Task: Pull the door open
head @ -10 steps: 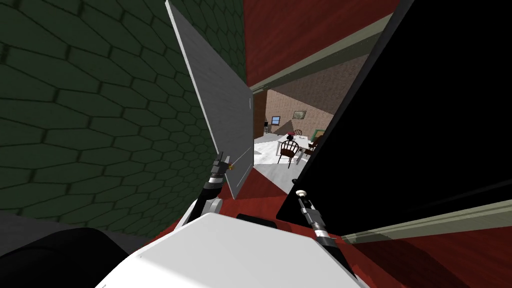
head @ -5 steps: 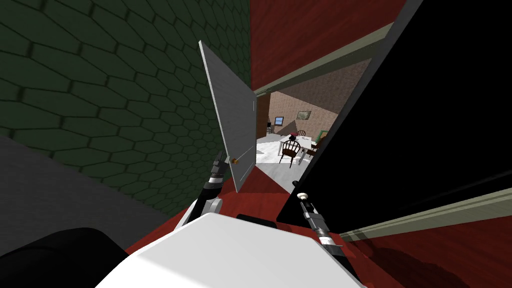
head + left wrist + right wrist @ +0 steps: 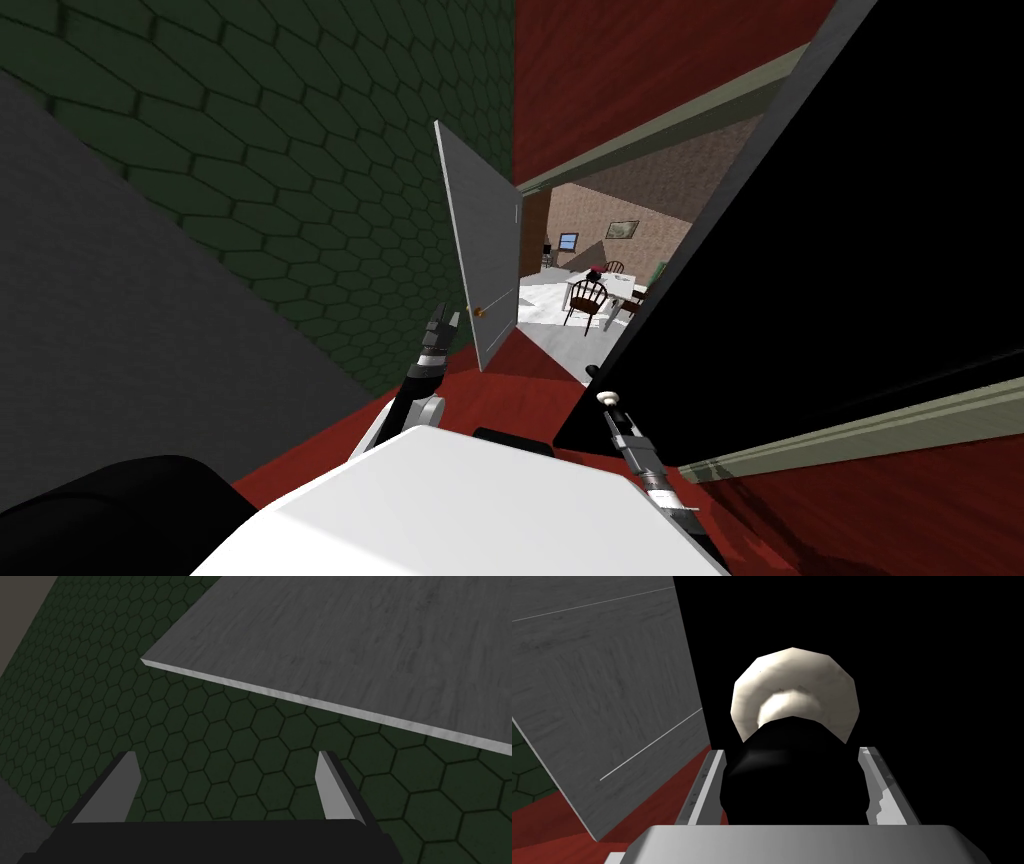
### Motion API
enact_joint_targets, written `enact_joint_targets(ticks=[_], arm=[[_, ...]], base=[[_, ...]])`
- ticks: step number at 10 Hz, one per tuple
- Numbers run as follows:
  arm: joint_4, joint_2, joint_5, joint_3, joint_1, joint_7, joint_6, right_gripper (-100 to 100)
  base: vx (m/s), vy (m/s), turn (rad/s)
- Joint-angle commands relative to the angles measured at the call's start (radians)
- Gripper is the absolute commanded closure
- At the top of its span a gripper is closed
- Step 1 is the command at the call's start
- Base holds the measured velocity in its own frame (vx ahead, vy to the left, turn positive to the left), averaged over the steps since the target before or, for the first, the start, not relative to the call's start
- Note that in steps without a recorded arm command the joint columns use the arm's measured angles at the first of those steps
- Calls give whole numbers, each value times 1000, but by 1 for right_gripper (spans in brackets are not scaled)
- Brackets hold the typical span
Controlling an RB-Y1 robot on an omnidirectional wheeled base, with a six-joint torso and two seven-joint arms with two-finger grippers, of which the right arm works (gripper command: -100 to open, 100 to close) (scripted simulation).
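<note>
- The grey door [image 3: 485,260] is seen swung well out from the olive frame [image 3: 660,125], standing edge-on between the green hexagon-tiled wall [image 3: 300,180] and the doorway.
- A small brass knob [image 3: 479,312] is seen low on the door's free edge.
- The left tool [image 3: 443,318] is held just beside that edge, near the brass knob and apart from it. It is released, with its fingers [image 3: 322,776] spread wide and nothing between them.
- In the left wrist view the door's grey face [image 3: 375,636] and its thin edge are seen ahead of the left tool [image 3: 226,753], with the green wall behind.
- The right tool [image 3: 608,406] is clenched around a dark round knob with a white round plate behind it, with one finger set at each side of the knob.
- The dark knob [image 3: 606,398] is found at the lower corner of a large black panel [image 3: 820,280] with a grey edge, on the right of the doorway.
- A red floor [image 3: 500,390] lies under both arms.
- Through the doorway a white table [image 3: 612,281] and dark chairs [image 3: 586,298] are seen in a lit room.
</note>
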Motion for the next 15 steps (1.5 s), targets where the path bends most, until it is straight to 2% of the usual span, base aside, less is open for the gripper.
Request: enact_joint_targets(ticks=[1,3,4,5,15], arm=[[21,-8,3,9,2,-18,-32,100],[32,-15,7,20,7,-31,-55,100],[22,-12,7,19,8,-23,-40,100],[32,-12,9,26,10,-30,-52,100],[83,-16,15,48,4,-61,-107,100]], base=[[-188,-69,141],[-184,-45,116],[-83,-30,25],[-128,-26,173],[-182,-62,132]])
